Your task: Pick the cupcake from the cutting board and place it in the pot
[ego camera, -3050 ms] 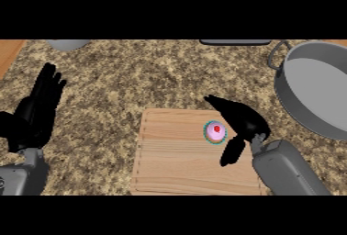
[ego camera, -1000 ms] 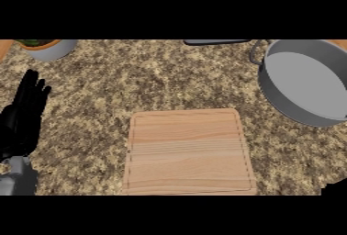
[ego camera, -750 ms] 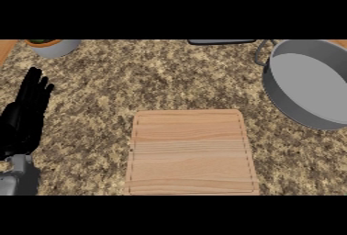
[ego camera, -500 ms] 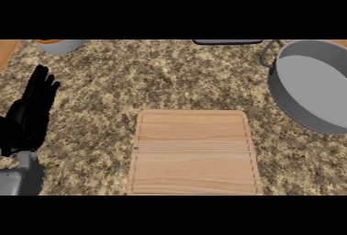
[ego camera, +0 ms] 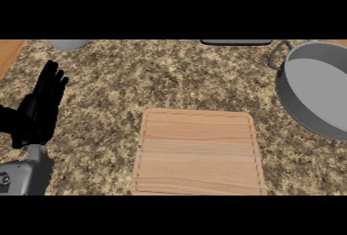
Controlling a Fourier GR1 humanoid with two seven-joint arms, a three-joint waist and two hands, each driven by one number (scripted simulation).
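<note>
speckled counter, grey bowl at edge

Even, bright light, no glare.
The board throws a thin soft shadow on the counter; the pot is shaded inside its far wall.

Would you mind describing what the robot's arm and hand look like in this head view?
Only the left hand shows, at the view's left: matte black, with slender segmented fingers and a thumb. It sits on a light grey, smooth-shelled forearm with a rounded casing and a small dark round detail near the lower edge. No cables or sleeves are visible. The right hand is out of view.
</note>
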